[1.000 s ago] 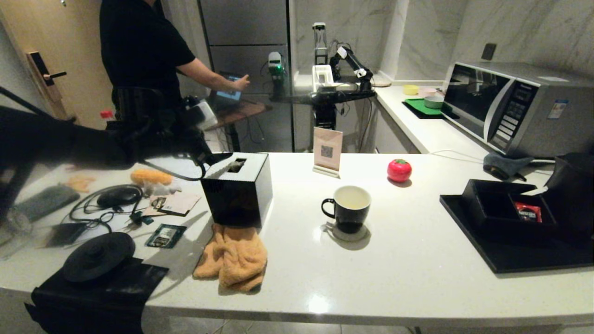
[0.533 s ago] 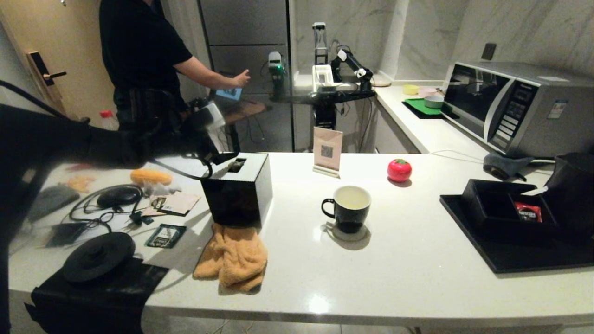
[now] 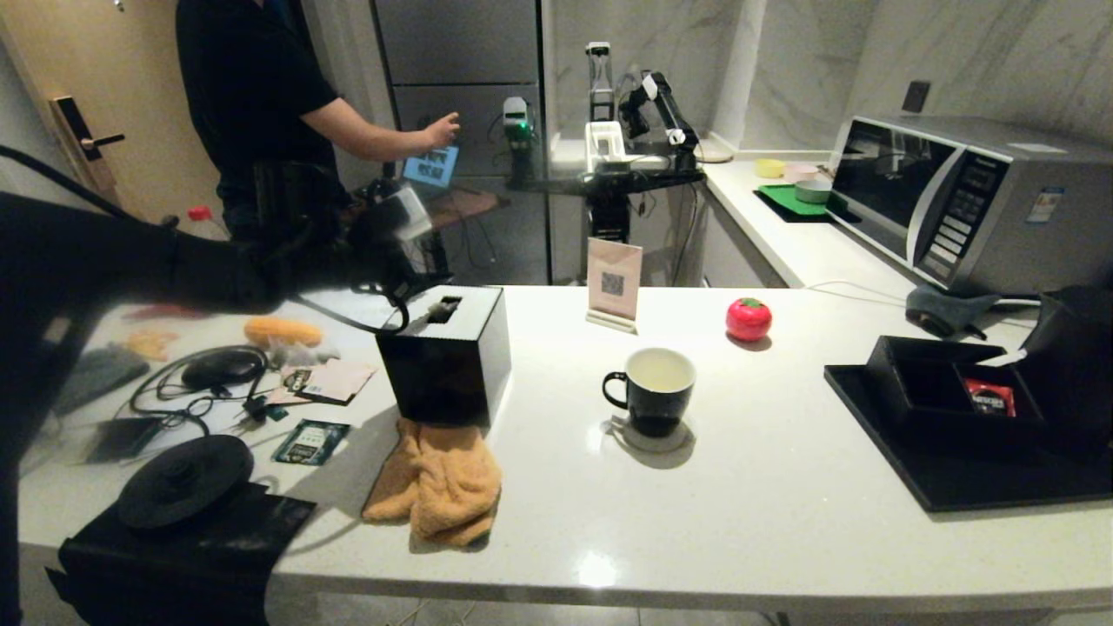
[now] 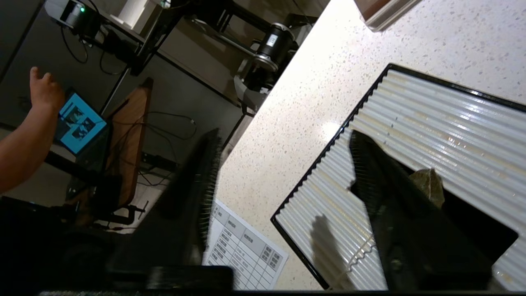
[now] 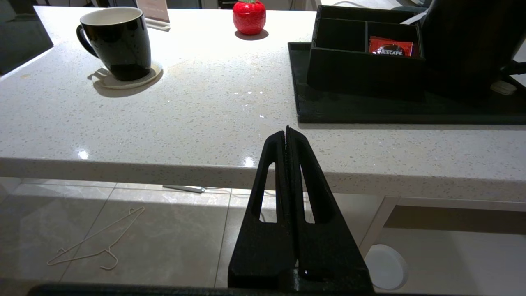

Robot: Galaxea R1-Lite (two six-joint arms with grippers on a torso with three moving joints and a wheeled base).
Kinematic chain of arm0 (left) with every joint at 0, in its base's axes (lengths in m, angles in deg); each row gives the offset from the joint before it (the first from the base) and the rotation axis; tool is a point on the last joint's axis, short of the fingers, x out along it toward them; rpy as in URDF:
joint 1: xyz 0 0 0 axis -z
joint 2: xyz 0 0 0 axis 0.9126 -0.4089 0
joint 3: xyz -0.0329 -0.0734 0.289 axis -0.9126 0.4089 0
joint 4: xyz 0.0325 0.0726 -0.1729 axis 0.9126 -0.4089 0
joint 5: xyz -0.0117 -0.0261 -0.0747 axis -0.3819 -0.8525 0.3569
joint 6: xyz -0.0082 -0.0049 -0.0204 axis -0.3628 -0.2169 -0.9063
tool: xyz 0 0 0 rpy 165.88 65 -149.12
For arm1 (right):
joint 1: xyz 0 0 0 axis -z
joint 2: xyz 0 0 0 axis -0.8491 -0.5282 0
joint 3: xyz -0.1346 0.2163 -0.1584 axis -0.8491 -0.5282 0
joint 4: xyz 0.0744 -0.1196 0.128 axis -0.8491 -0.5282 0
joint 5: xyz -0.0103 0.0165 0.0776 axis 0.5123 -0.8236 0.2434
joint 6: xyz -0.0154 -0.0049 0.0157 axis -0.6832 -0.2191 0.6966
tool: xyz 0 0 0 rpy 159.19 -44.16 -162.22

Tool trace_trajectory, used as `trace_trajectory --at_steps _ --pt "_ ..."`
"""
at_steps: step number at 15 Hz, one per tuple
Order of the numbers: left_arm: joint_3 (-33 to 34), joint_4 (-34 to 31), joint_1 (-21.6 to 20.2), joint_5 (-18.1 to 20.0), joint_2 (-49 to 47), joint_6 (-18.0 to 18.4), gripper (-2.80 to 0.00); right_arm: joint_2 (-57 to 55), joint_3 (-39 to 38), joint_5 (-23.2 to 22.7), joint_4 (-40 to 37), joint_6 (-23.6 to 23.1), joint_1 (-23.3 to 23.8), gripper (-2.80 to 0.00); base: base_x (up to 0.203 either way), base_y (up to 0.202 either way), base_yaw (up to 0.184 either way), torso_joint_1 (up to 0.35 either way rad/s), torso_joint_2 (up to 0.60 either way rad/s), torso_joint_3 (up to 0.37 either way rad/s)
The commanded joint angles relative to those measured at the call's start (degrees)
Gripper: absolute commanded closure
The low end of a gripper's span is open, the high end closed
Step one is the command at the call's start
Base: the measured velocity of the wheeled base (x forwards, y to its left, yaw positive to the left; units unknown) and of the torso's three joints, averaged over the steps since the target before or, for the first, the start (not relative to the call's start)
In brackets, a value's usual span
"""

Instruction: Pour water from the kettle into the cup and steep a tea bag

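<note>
left tool (image 4: pixel 283 164) apart over box slot (image 4: pixel 472 222), maybe tea bag (image 4: pixel 429 185) | right tool (image 5: pixel 286 133) together

The left claw (image 4: pixel 283 164) has narrowed above the black box (image 3: pixel 445 352).

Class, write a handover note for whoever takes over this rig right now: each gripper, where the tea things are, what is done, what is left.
Left gripper: open, empty, over the slot of the black box.
Right gripper: shut, empty, parked just off the counter's front edge.
Tea bag: in the box's slot, beside one finger.
Cup: on its coaster at mid-counter, apparently holding water.
Kettle: on the black tray, right.
Done: pouring, it seems.
Left: grip the tea bag, carry it to the cup, steep it.
</note>
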State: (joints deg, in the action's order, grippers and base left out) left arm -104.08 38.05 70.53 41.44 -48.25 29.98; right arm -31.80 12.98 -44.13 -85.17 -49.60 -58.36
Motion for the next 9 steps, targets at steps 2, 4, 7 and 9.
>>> trace_trajectory --at_steps 2,4,7,9 --pt "-1.21 0.01 0.34 -0.26 -0.36 0.35 0.00 -0.07 0.00 -0.05 0.06 -0.02 -0.02 0.00 0.000 0.000 0.000 0.000 0.00 0.000" --pt "-1.87 -1.82 0.08 -0.26 -0.36 0.73 0.00 -0.07 0.00 -0.05 0.06 -0.02 -0.02 0.00 0.000 0.000 0.000 0.000 0.00 0.000" --pt "-3.19 -5.01 0.08 -0.43 -1.30 2.22 0.00 -0.07 0.00 -0.05 0.06 -0.02 -0.02 0.00 0.000 0.000 0.000 0.000 0.00 0.000" --pt "-3.77 -7.76 0.08 -0.64 -1.68 2.72 0.00 -0.07 0.00 -0.05 0.06 -0.02 -0.02 0.00 0.000 0.000 0.000 0.000 0.00 0.000"
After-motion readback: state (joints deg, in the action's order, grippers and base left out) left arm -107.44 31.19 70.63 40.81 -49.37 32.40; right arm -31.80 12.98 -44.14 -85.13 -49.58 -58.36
